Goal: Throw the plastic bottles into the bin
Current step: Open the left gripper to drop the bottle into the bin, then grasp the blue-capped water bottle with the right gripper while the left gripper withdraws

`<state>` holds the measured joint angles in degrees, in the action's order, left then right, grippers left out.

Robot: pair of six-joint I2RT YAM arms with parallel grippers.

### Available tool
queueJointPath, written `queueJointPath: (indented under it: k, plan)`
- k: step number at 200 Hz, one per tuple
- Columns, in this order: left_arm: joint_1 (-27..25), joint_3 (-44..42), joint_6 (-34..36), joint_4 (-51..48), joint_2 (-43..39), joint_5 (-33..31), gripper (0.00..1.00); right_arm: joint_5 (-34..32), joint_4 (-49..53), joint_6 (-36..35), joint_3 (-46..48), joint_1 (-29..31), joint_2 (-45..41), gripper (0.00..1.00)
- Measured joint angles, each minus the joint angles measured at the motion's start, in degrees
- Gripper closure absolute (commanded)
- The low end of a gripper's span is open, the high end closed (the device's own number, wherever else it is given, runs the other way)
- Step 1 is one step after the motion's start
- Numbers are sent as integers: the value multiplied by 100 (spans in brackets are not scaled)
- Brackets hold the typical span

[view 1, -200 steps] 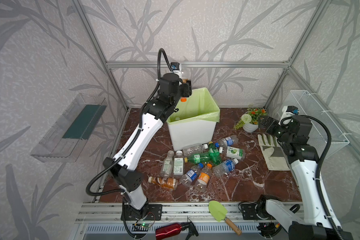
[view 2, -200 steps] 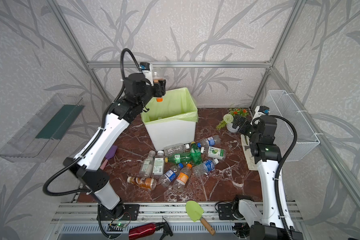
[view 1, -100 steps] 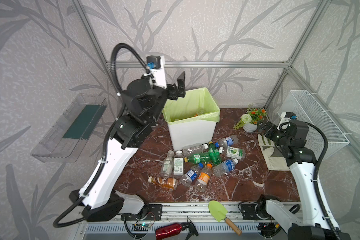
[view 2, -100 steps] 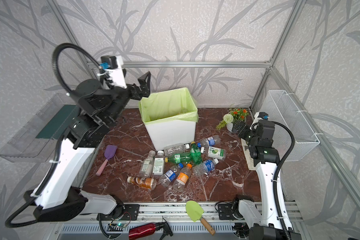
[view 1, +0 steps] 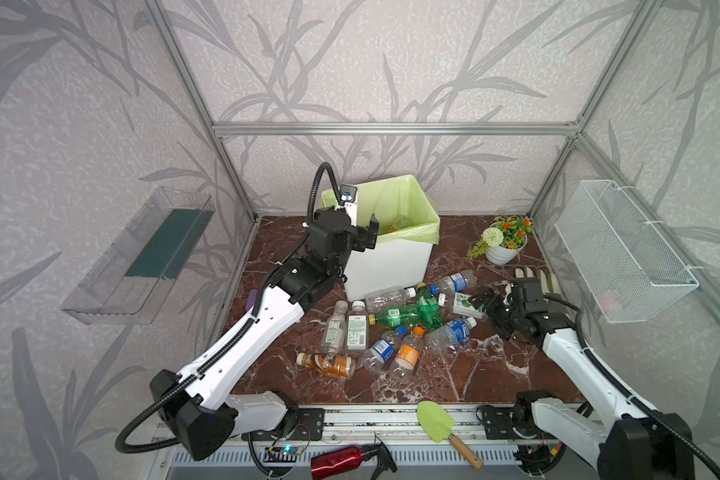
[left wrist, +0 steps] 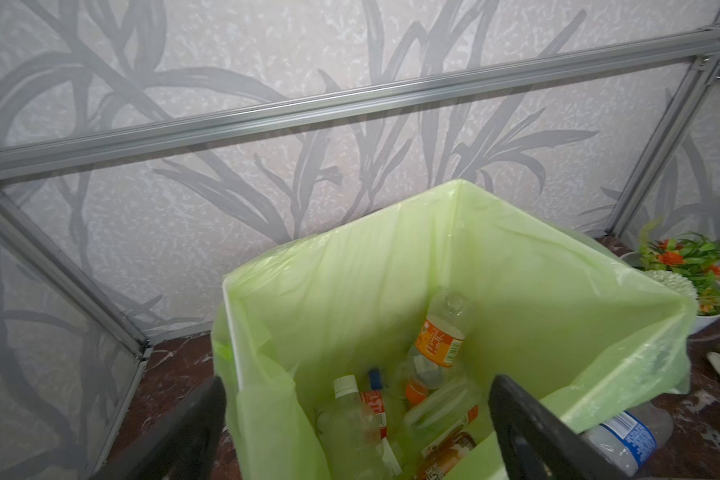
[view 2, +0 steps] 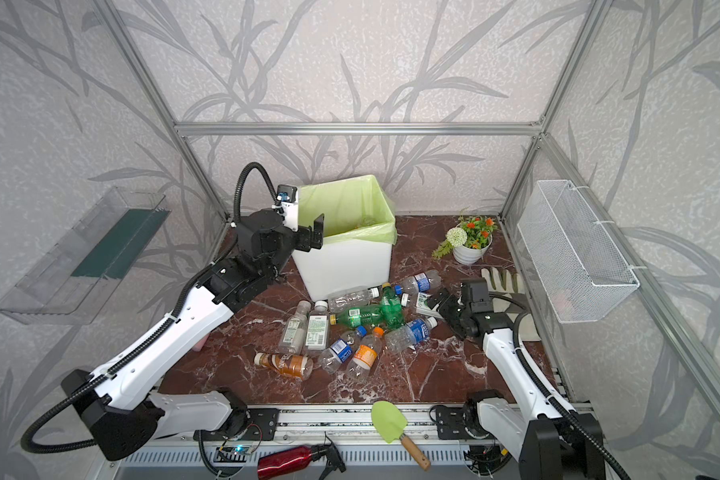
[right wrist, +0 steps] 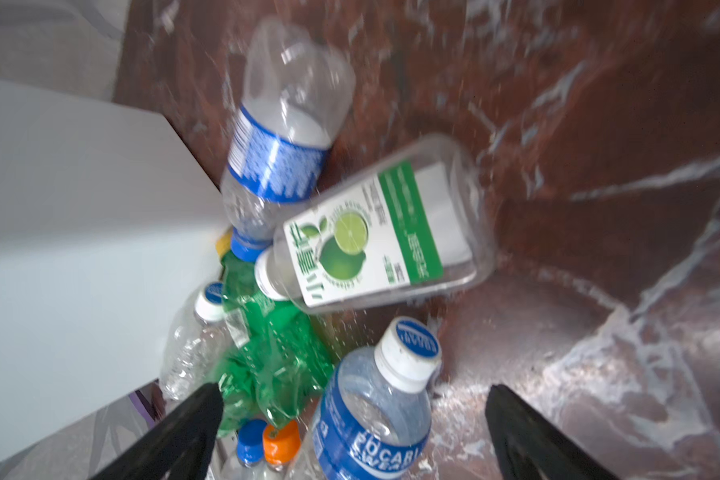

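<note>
The left tool [view 1: 366, 235] is hovering at the near rim of the bin [view 1: 391, 266], jaws wide apart and empty, seemingly placed for dropping; several plastic bottles [left wrist: 439, 345] are lying inside. Loose bottles [view 1: 395, 316] are lying heaped on the desk [view 1: 474, 374] against the bin. The right tool [view 1: 489, 307] is hanging beside them, jaws wide apart, gripping nothing, apparently aiming at a blue-labelled bottle [right wrist: 375, 415].

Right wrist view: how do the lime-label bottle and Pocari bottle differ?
The lime-label bottle is squarish, labelled green and white; the Pocari bottle is round, labelled blue. The Pocari bottle's cap is blue-topped; the lime-label bottle's is white. Both are clear.
</note>
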<state>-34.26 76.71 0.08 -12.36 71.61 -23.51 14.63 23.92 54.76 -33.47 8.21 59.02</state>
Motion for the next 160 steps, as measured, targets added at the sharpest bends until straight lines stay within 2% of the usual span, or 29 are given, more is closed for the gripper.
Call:
queueJointPath:
  k: [17, 41, 61, 88, 160]
  plan:
    - [284, -280, -125, 7, -409, -197, 1, -114, -9, 306, 90, 417, 107, 1]
    - [1012, -800, -542, 39, -1174, -199, 1, -280, -219, 634, 83, 935, 470, 0]
    - [1473, -1102, -833, -4, -1631, -190, 1, -317, -411, 732, 66, 1172, 940, 6]
    - [1681, -1314, -1040, -109, -1871, -146, 1, -420, -446, 669, 31, 1200, 1421, 9]
    - [1928, -1676, -1325, -385, -1950, -33, 1, -487, -487, 365, -208, 1244, 1864, 19]
